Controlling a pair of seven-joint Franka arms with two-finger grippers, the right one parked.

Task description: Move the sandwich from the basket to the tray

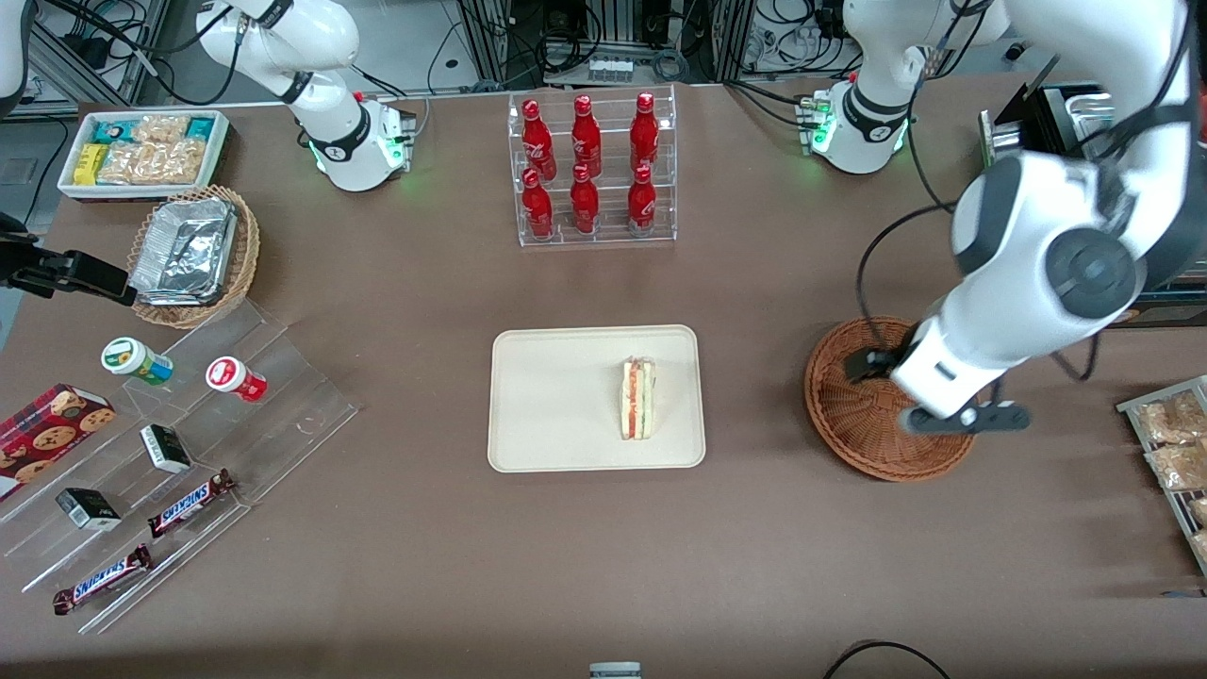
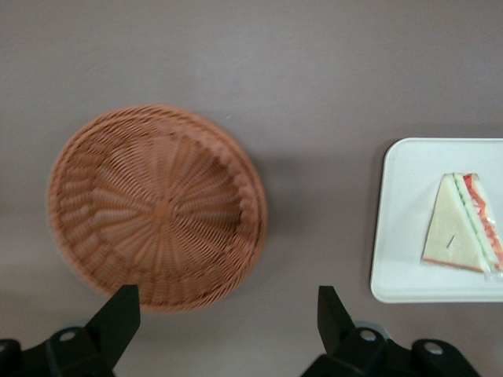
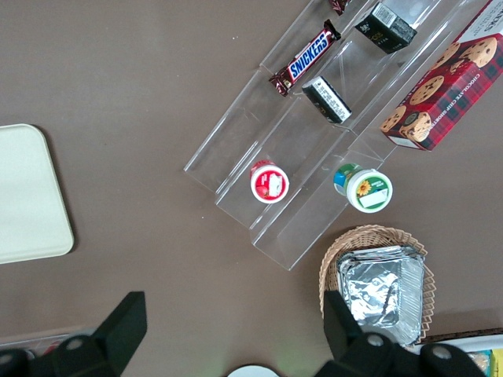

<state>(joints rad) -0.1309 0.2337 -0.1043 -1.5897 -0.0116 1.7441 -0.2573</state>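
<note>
While the sandwich [image 1: 638,397] stands on its edge on the tray [image 1: 556,396], toward the tray's end nearest the working arm, the left arm's gripper [image 2: 228,314] hangs above the basket [image 1: 853,415] with its two fingers [image 2: 116,314] spread wide apart and nothing held between them. From the wrist camera the dark fingertips frame bare brown table [image 2: 314,78] and the rim of the basket [image 2: 157,208], which holds nothing. The sandwich [image 2: 464,224] shows there as a pale triangular wedge with red and green filling along its cut edge, resting on the cream tray [image 2: 401,236], well apart from the basket.

In the front view the reddish-brown wicker basket sits on the table toward the working arm's end, beside the tray, and the arm's white wrist and forearm cover part of its rim. The tray lies at the middle of the table, nearer the camera than a clear rack of red bottles [image 1: 589,165].

Toward the parked arm's end stand a lighter wicker basket with foil containers [image 1: 189,253], a white bin of snack packets [image 1: 141,151], and a clear stepped display [image 1: 179,453] carrying two small lidded cups, Snickers bars, small dark boxes and a red cookie box [image 1: 47,434].
</note>
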